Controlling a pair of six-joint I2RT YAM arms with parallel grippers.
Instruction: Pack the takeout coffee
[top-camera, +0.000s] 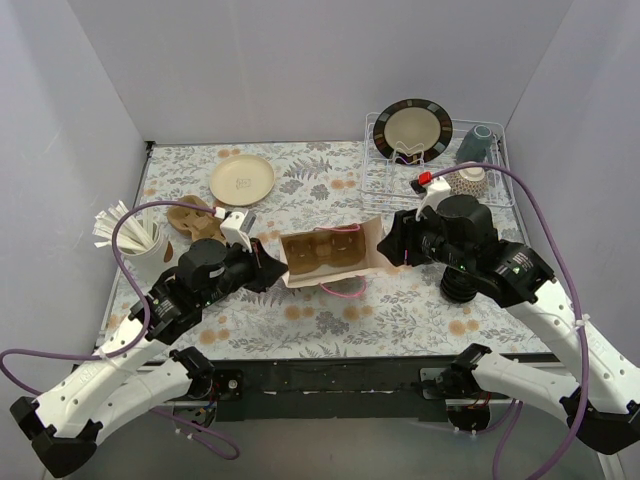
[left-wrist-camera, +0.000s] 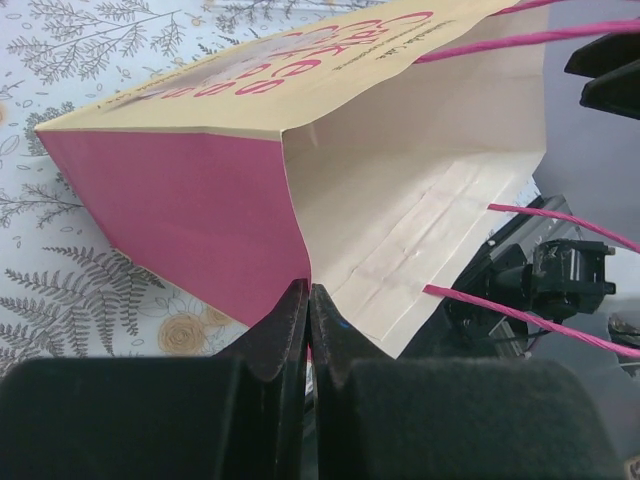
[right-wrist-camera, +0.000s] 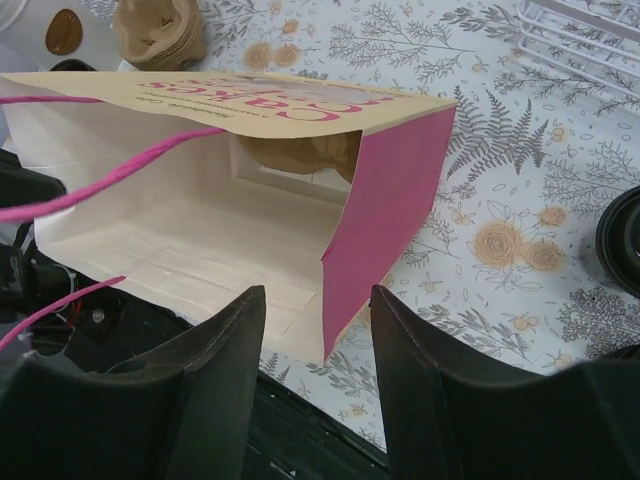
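Left gripper (left-wrist-camera: 308, 305) pinches the floppy bag (left-wrist-camera: 400, 200) by its rim, right gripper (right-wrist-camera: 318, 305) gapes empty astride it; the coffee, not identifiable here, is likely light and crushable, so grip its sidewall.

bag (left-wrist-camera: 190, 200): tan paper, pink sides, pink cord handles | pose: mid-bench (top-camera: 400, 320), mouth open upward | inside: brown pulp carrier (top-camera: 322, 252) | rim pinched by left end effector (left-wrist-camera: 308, 310) | coffee: not identifiable; black cylinder (top-camera: 460, 288) under right arm, half hidden, cannot tell if cup or lids

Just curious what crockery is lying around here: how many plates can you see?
2. A cream plate lies flat at the back left. A dark-rimmed plate stands on edge in the rack at the back right. Others may be hidden from view.
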